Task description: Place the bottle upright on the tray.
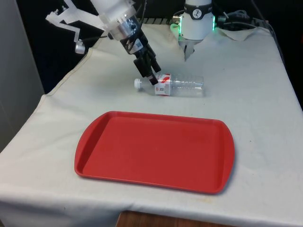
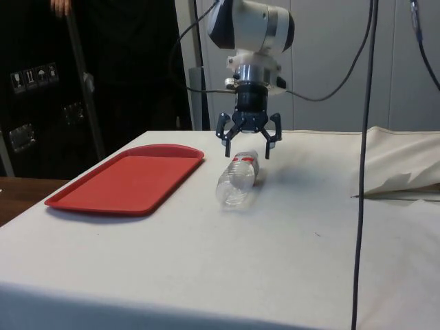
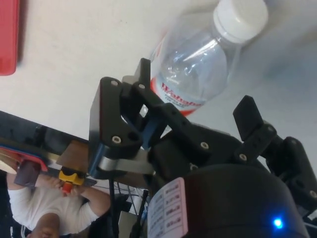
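A clear plastic bottle (image 1: 182, 85) with a red-and-white label lies on its side on the white cloth, its white cap (image 1: 138, 83) towards the front view's left. It rests just beyond the far rim of the red tray (image 1: 156, 151), which holds nothing. My gripper (image 1: 150, 76) hangs open just above the bottle's label and shoulder, one finger on each side, not touching it. From the side, the gripper (image 2: 247, 146) is spread over the bottle (image 2: 237, 180), and the tray (image 2: 130, 179) sits beside it. At the wrist, the bottle (image 3: 198, 54) lies between the fingers (image 3: 143, 79).
The robot's base (image 1: 196, 23) stands at the table's far end. A rumpled fold of cloth (image 2: 405, 172) and a hanging cable (image 2: 364, 137) are on the side away from the tray. A person's white sleeve (image 3: 29, 203) shows beyond the table edge.
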You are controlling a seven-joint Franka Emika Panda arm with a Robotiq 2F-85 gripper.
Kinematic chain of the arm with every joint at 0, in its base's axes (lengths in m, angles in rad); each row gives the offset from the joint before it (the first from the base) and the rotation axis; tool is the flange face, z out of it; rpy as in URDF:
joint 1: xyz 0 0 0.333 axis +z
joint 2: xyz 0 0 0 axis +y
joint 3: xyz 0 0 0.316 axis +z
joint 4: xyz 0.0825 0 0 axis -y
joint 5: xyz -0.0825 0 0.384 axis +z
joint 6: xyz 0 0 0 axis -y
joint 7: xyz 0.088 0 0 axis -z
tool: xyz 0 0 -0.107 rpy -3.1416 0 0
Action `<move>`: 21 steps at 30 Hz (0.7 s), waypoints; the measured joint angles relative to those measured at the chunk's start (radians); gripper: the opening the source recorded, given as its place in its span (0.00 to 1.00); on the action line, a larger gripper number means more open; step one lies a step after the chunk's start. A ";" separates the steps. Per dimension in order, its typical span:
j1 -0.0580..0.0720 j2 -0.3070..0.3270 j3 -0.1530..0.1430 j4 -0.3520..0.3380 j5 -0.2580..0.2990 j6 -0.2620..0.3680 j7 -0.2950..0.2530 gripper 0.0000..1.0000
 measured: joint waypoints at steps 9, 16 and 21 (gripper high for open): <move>-0.006 0.071 -0.025 0.063 0.050 -0.077 -0.048 1.00; -0.009 0.115 -0.049 0.104 0.080 -0.142 -0.073 1.00; -0.012 0.135 -0.062 0.122 0.089 -0.177 -0.084 1.00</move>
